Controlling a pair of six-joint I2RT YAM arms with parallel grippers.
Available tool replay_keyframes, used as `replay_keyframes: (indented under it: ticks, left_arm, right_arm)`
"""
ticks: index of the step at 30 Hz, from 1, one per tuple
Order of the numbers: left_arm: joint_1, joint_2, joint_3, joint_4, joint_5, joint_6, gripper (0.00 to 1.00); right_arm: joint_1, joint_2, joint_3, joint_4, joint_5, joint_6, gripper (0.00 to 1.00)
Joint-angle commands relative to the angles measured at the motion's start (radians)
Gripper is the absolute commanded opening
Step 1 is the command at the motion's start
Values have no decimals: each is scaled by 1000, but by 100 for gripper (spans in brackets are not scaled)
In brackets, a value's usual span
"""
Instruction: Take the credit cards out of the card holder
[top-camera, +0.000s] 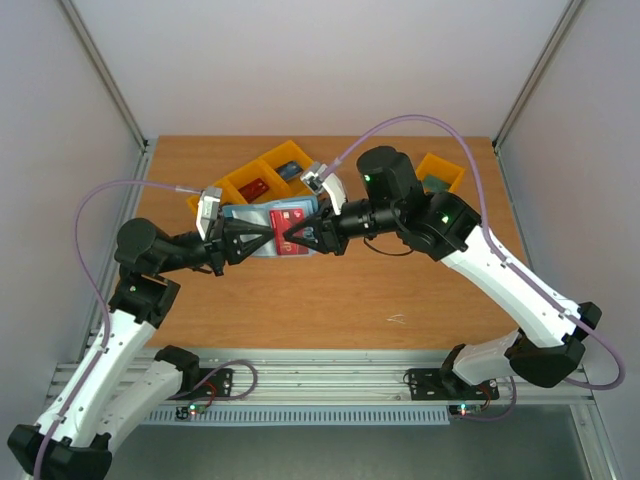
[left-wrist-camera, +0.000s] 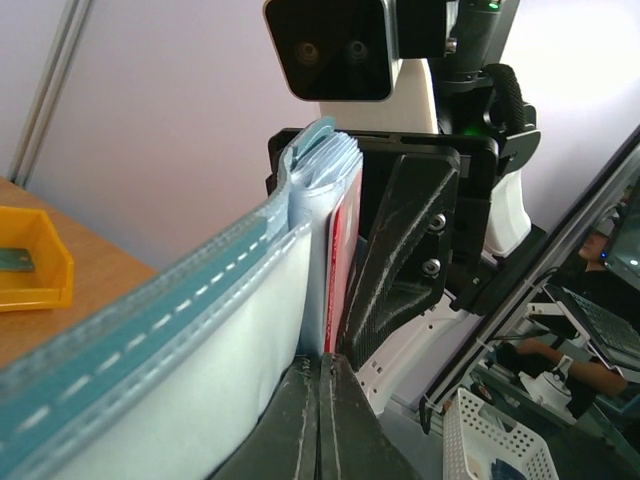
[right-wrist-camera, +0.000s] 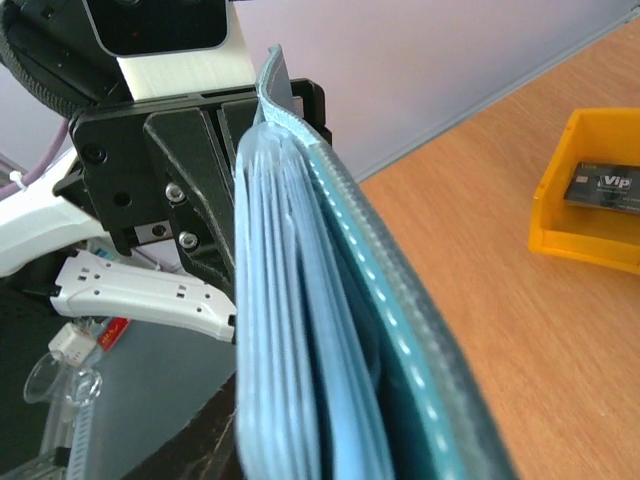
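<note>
The blue-teal card holder (top-camera: 248, 214) is held off the table between both arms, in front of the orange bins. My left gripper (top-camera: 278, 240) is shut and empty against its card side; in the left wrist view its jaws (left-wrist-camera: 320, 375) meet flush under the pale pocket layers of the card holder (left-wrist-camera: 200, 350). A red credit card (left-wrist-camera: 343, 250) stands edge-on in the pockets and shows at the holder's right side (top-camera: 293, 243). My right gripper (top-camera: 294, 236) straddles that end, one finger (left-wrist-camera: 400, 270) beside the red card. The card holder (right-wrist-camera: 330, 330) fills the right wrist view and hides the far finger.
A row of orange bins (top-camera: 270, 172) lies behind the holder, with a red card (top-camera: 253, 188) and a blue one (top-camera: 290, 172) inside. A separate orange bin (top-camera: 440, 172) at the back right holds a dark card (right-wrist-camera: 605, 187). The arms' cables arch over the table.
</note>
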Motion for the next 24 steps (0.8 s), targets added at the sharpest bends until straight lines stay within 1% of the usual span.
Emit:
replay_keyframes:
  ticks: [1, 3, 5, 9, 11, 13, 14, 17, 20, 22, 24]
  left_arm:
    - [3, -22, 37, 68, 74, 11, 0]
    - [4, -22, 34, 62, 77, 14, 0]
    - [3, -22, 31, 61, 78, 12, 0]
    - [4, -21, 33, 54, 78, 16, 0]
    - [4, -18, 34, 59, 67, 23, 1]
    - [3, -20, 44, 63, 44, 31, 14]
    - [4, -21, 55, 75, 45, 36, 17]
    - [3, -18, 112, 102, 64, 30, 22]
    - [4, -10, 131, 72, 78, 46, 27]
    - [2, -1, 122, 41, 61, 34, 30]
    - [-1, 14, 124, 10, 23, 8, 36]
  right_arm:
    - [-14, -36, -23, 16, -19, -3, 27]
    - [-16, -40, -21, 4, -31, -5, 25]
    - [-15, -39, -22, 0, -52, -1, 20]
    - [-15, -30, -21, 1, -74, 6, 2]
    - [-14, -22, -18, 6, -83, 18, 1]
    - [-14, -12, -12, 9, -77, 22, 1]
    - [-14, -7, -9, 6, -64, 23, 1]
    - [-15, 1, -4, -5, -26, 21, 1]
    - [-14, 6, -2, -5, -19, 25, 1]
    - [-16, 12, 3, -1, -32, 28, 1]
    - [-14, 17, 16, -2, -43, 27, 1]
